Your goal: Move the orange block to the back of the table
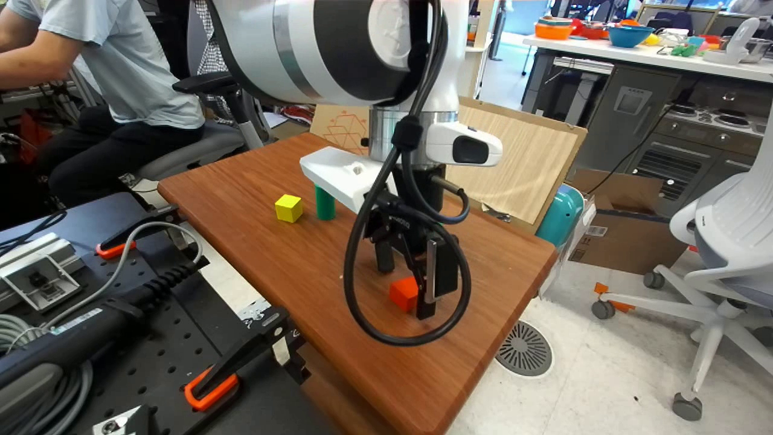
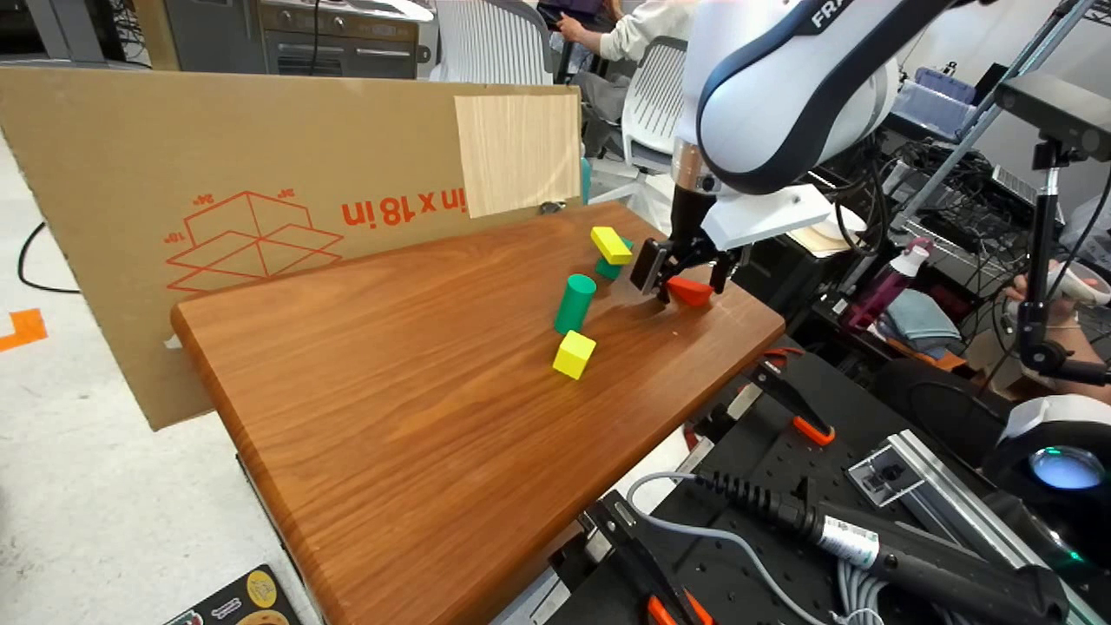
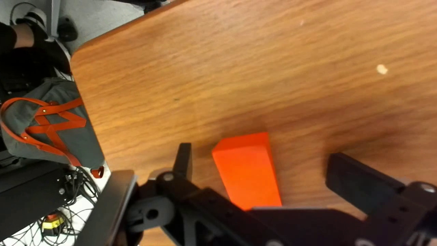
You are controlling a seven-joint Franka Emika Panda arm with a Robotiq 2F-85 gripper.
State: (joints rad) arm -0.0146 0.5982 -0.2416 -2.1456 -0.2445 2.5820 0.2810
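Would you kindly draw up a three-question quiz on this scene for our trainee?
1. True or false: in the wrist view, the end effector is open, straddling the orange block.
2. Multiple choice: which is nearest the yellow cube? A) orange block B) green cylinder C) end effector
3. Count: across all views, how many pieces on the table are yellow?

Key: 1. True. 2. B. 3. Two: the yellow cube and the rectangular yellow block.
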